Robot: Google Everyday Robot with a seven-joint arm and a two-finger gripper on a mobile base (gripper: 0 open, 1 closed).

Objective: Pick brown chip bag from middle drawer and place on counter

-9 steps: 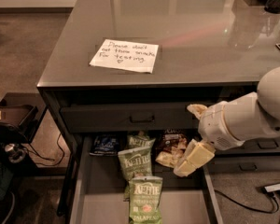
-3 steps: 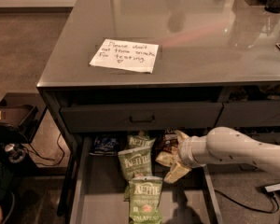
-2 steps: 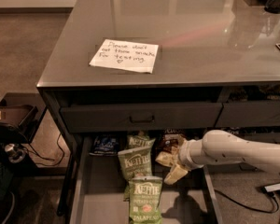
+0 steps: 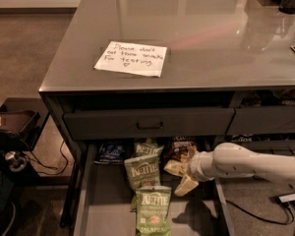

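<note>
The brown chip bag (image 4: 181, 148) lies at the back right of the open middle drawer (image 4: 108, 205), partly under the drawer front above. My gripper (image 4: 181, 177) reaches in from the right, just in front of the bag. Its two pale fingers (image 4: 186, 186) are spread apart, with the upper one touching or overlapping the bag's front edge. Nothing sits between them. The counter (image 4: 211, 38) above is glossy grey and bears a white handwritten note (image 4: 131, 58).
Two or three green Kettle bags (image 4: 143, 171) lie in the drawer's middle, one at the front (image 4: 152, 210). A dark blue bag (image 4: 111, 152) is at the back left. A closed drawer front with a recessed handle (image 4: 149, 124) overhangs. Cables and gear lie on the floor at left.
Three seconds ago the gripper was higher, at the drawer's right. It has dropped into the drawer and over the last second it has crept slightly toward the drawer's front.
</note>
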